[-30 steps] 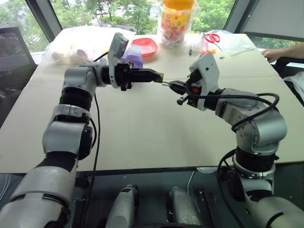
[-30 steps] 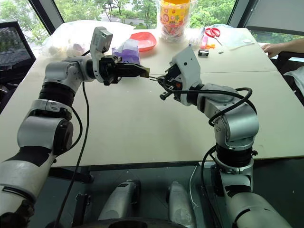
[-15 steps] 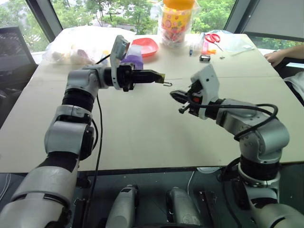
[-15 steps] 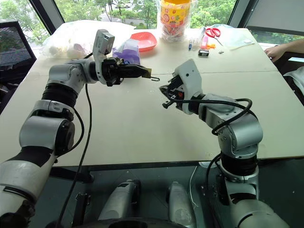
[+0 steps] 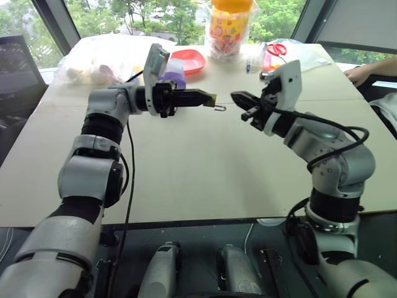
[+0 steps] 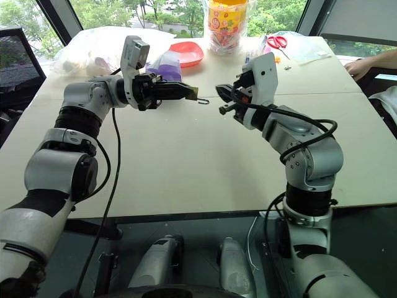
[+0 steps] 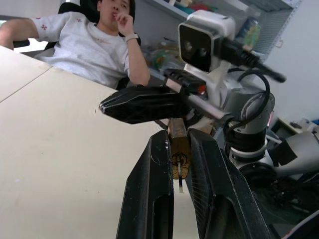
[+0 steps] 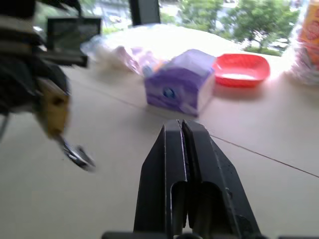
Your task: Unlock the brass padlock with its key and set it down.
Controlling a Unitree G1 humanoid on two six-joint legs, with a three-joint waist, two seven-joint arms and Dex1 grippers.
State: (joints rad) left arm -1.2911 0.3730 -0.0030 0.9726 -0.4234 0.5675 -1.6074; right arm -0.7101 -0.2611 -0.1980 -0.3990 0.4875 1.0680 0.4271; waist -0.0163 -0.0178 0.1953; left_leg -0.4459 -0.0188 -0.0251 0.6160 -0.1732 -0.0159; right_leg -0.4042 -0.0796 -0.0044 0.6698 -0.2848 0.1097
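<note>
Table (image 5: pixel 186 167), pale and broad, with most of its near half bare and open between the arms; clutter stands only along the far edge, and the near edge runs just ahead of the robot. Left gripper (image 5: pixel 208 98) is held level above the table, pointing toward the right arm, its two fingers narrowed on the padlock (image 7: pixel 179 148), whose brass body is pinched between the fingertips; the silvery shackle (image 5: pixel 219 108) hangs swung open below the tips. In the left wrist view the keyhole faces the camera with a thin metal piece at it; whether this is the key cannot be told. Right gripper (image 5: pixel 240 98) faces the left one at like height, just beside the padlock but apart from it, fingers pressed fully together with nothing seen between them. Far-edge items: plastic bag (image 5: pixel 99 59), patterned jar (image 5: pixel 231 28) with orange lid, purple tissue pack (image 8: pixel 179 82) with a small round mark, unreadable, red dish (image 5: pixel 189 60), scissors (image 5: pixel 278 48). A seated person (image 7: pixel 94 42) is beyond the table
</note>
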